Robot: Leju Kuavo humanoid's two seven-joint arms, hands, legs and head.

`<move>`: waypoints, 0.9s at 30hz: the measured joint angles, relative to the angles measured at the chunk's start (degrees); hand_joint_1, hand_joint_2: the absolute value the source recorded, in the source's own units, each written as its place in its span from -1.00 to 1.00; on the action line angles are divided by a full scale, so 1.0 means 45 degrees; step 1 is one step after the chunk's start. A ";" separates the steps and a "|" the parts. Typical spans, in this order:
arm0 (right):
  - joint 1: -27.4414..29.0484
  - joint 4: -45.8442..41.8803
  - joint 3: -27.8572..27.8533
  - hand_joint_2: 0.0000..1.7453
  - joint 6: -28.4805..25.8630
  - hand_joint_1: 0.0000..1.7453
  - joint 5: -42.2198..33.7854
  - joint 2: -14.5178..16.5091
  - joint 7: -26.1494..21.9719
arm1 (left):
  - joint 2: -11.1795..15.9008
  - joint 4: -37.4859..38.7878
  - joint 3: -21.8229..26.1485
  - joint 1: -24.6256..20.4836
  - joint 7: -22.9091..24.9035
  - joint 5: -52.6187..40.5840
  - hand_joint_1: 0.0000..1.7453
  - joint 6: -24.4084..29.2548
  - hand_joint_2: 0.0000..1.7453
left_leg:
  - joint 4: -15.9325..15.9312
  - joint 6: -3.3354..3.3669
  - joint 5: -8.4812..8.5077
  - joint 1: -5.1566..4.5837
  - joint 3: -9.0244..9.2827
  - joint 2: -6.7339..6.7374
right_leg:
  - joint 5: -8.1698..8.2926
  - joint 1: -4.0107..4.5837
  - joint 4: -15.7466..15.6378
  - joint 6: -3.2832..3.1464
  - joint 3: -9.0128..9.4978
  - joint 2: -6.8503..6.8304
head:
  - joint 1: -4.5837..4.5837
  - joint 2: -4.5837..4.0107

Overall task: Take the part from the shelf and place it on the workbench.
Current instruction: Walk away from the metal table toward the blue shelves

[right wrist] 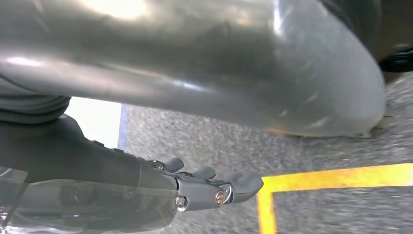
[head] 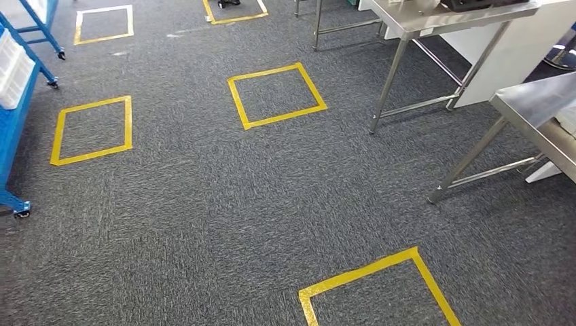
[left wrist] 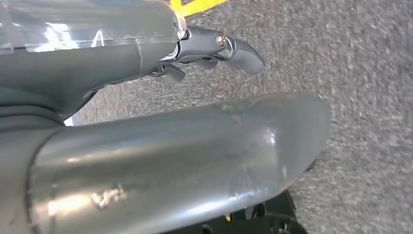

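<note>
Floor: grey-flecked carpet [head: 204, 224] lies under everything we see, marked with hollow squares of yellow tape [head: 276, 95].
Left robot hand: our left robot hand [left wrist: 195, 53] hangs over the carpet in the left wrist view, its dark fingers [left wrist: 243, 51] stretched out and a little apart, with nothing between them and the thick grey thumb [left wrist: 195, 156].
Right robot hand: our right robot hand [right wrist: 195, 187] hangs over the carpet too, its dark fingers [right wrist: 246, 184] stretched out side by side and apart from the broad grey thumb [right wrist: 219, 68]; we see nothing held in it.
Tape near the right robot hand: a corner of a yellow tape square [right wrist: 311, 183] lies on the carpet just past the fingertips of that hand.
Tape near the left robot hand: a scrap of yellow tape [left wrist: 195, 6] shows on the carpet beyond the fingers.
Bench: two stainless-steel benches on thin metal legs, one further off [head: 435, 24] and one nearer [head: 536, 109], stand in the head view ahead of us on the side of our right robot hand, well apart from both hands.
Shelf: a blue metal shelf frame on castors [head: 17, 122] stands at the side of our left robot hand, carrying white trays [head: 13, 68].
Part: we cannot tell which thing is the part; neither robot hand holds anything, and what lies on the shelf and the further bench is too small or cut off to make out.
</note>
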 joint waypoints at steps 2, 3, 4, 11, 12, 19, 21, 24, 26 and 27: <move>-0.0019 -0.0002 -0.0044 -1.00 0.0047 -1.00 -0.0050 -0.0039 0.0000 | 0.0001 0.0000 -0.0010 0.0021 0.0000 -0.0046 -1.00 -0.0001 -1.00 | -0.0039 -0.0199 0.0068 0.0031 -0.0076 -0.0270 | 0.0030 0.0018 -0.0086 -0.0123 0.0025 -0.0197 | -0.0002 -0.0001; -0.0018 -0.0002 -0.0067 -1.00 0.0063 -1.00 -0.0070 -0.0053 0.0004 | 0.0005 0.0000 -0.0013 0.0044 0.0000 -0.0062 -1.00 0.0001 -1.00 | 0.0023 -0.0260 0.0032 0.0021 -0.0124 -0.0152 | 0.0073 0.0004 -0.0162 -0.0214 0.0070 -0.0368 | -0.0007 -0.0002; -0.0008 -0.0002 -0.0094 -1.00 0.0081 -1.00 -0.0089 -0.0066 0.0002 | 0.0009 0.0000 -0.0016 0.0056 0.0001 -0.0069 -1.00 0.0006 -1.00 | 0.0274 -0.0309 -0.0141 0.0002 -0.0252 0.0148 | 0.0120 -0.0014 -0.0243 -0.0319 0.0114 -0.0556 | -0.0036 -0.0002; 0.0102 -0.0007 -0.0232 -1.00 0.0230 -1.00 -0.0109 -0.0165 -0.0063 | 0.0007 0.0000 -0.0032 0.0037 -0.0001 -0.0096 -1.00 0.0015 -1.00 | 0.2808 -0.0484 -0.1270 0.0042 -0.1202 0.1520 | 0.0060 0.0117 -0.0263 -0.0480 0.0149 -0.1935 | -0.0123 -0.0001; 0.0096 -0.0007 -0.0235 -1.00 0.0231 -1.00 -0.0109 -0.0170 -0.0073 | 0.0012 0.0000 -0.0034 0.0038 -0.0004 -0.0097 -1.00 0.0015 -1.00 | 0.1910 -0.0469 -0.0884 0.0044 -0.0662 0.1758 | 0.0019 0.0126 -0.0229 -0.0438 0.0176 -0.2082 | -0.0124 -0.0002; -0.0011 -0.0007 -0.0246 -1.00 0.0232 -1.00 -0.0048 -0.0205 -0.0137 | 0.0041 0.0000 -0.0055 0.0043 -0.0053 -0.0097 -1.00 -0.0004 -1.00 | -0.0051 0.0052 -0.0280 -0.0072 0.0295 0.1850 | -0.0384 0.0148 0.0081 0.0046 0.0269 -0.2340 | -0.0021 -0.0002; 0.0016 -0.0007 -0.0248 -1.00 0.0234 -1.00 -0.0036 -0.0216 -0.0143 | 0.0045 0.0000 -0.0056 0.0025 -0.0058 -0.0097 -1.00 -0.0014 -1.00 | -0.0129 0.0187 -0.0192 -0.0042 0.0318 0.1605 | -0.1102 0.0079 0.1195 0.0136 -0.0228 -0.1608 | 0.0022 -0.0002; 0.0069 -0.0007 -0.0251 -1.00 0.0237 -1.00 -0.0013 -0.0228 -0.0146 | 0.0050 0.0000 -0.0059 0.0002 -0.0063 -0.0099 -1.00 -0.0030 -1.00 | -0.0113 0.0252 -0.0161 -0.0084 0.0267 0.1117 | -0.1859 0.0066 0.3313 0.0138 -0.1341 -0.1201 | 0.0035 -0.0001; 0.0084 -0.0007 -0.0253 -1.00 0.0239 -1.00 -0.0005 -0.0239 -0.0140 | 0.0052 0.0000 -0.0059 0.0014 -0.0064 -0.0108 -1.00 -0.0041 -1.00 | -0.0084 0.0248 -0.0163 -0.0097 0.0289 0.0738 | -0.1192 0.0063 0.2854 0.0086 -0.1257 -0.1096 | 0.0035 -0.0001; 0.0098 -0.0007 -0.0254 -1.00 0.0242 -1.00 -0.0002 -0.0251 -0.0136 | 0.0050 0.0000 -0.0062 0.0016 -0.0064 -0.0113 -1.00 -0.0046 -1.00 | -0.0067 0.0233 -0.0171 -0.0095 0.0305 0.0551 | -0.0635 0.0058 0.2045 0.0038 -0.0946 -0.0899 | 0.0038 -0.0002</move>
